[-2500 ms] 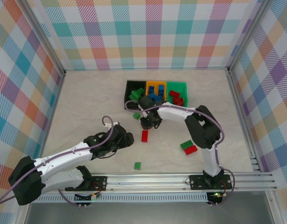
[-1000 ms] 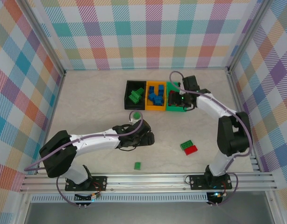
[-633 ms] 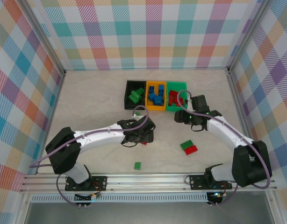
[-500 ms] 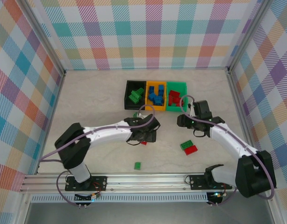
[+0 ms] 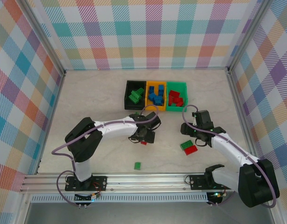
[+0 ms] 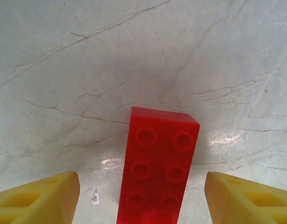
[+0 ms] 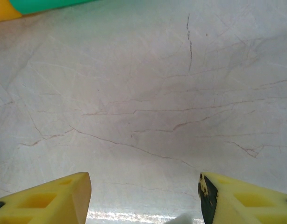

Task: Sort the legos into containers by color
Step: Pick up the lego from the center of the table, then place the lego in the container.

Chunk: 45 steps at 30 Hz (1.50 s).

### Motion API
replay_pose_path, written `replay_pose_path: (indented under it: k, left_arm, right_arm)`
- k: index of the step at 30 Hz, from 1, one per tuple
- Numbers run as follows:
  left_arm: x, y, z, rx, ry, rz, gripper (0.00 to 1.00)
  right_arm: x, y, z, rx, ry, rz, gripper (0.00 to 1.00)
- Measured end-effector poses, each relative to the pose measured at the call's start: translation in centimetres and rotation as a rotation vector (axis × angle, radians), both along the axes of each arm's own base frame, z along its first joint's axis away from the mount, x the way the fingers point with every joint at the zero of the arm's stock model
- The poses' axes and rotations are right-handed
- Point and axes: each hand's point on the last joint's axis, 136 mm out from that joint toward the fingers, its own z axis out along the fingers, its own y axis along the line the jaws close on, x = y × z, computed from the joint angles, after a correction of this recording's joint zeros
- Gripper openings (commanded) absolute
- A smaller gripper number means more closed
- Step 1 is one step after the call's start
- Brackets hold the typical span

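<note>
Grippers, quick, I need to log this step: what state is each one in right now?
Left gripper: open, fingers either side of a red brick, not touching it.
Right gripper: open, nothing between its fingers.

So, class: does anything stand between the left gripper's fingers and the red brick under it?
Nothing visible does. The red brick lies flat on the bare table between the open fingers of the left gripper, with a clear gap on each side.
</note>
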Motion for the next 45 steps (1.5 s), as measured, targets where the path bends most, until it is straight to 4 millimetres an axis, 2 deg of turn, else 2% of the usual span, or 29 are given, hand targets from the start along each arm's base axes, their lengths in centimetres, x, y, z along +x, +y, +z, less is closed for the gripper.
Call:
replay_pose_path:
  k: [2,5,7,18,24,28,35,38,41,45]
  left_arm:
    - [-0.1,-0.3,-0.3,-0.011,0.013,-0.002,0.64]
    - [-0.4,-0.6,-1.1,-0.015,0.039,-0.01,0.44]
    - [-0.4,-0.2,-1.3,0.002,0.041,-0.006,0.37]
    - [-0.3,-0.2,-1.1,0.002,0.043,0.0,0.36]
    - [0.9,-1.8,0.5,-0.048,0.006,0.002,0.36]
    - [2.5,-3.6,2.9,-0.101,-0.049,0.003,0.36]
    - [6.8,-8.6,10.1,-0.237,-0.193,-0.026,0.36]
    - [9.2,-10.7,12.2,-0.281,-0.246,-0.034,0.37]
    - [11.2,-12.3,12.9,-0.308,-0.275,-0.042,0.37]
    - [14.4,-13.2,12.4,-0.358,-0.278,-0.015,0.38]
  right_arm:
    - [0.3,0.1,0.2,0.005,-0.015,0.0,0.63]
    - [0.5,0.1,0.4,0.008,-0.025,0.0,0.63]
    - [0.5,0.2,0.4,0.009,-0.028,-0.001,0.63]
    - [0.8,0.2,0.5,0.015,-0.041,-0.003,0.63]
    - [0.9,0.3,0.0,0.013,-0.027,-0.005,0.63]
    - [0.9,0.3,-0.4,0.009,-0.013,-0.005,0.63]
    - [1.0,0.3,-0.2,0.012,-0.023,-0.006,0.63]
    - [1.0,0.3,0.0,0.013,-0.029,-0.006,0.63]
    - [0.9,0.3,0.2,0.019,-0.04,-0.008,0.63]
    - [0.6,0.1,0.6,0.025,-0.061,-0.014,0.63]
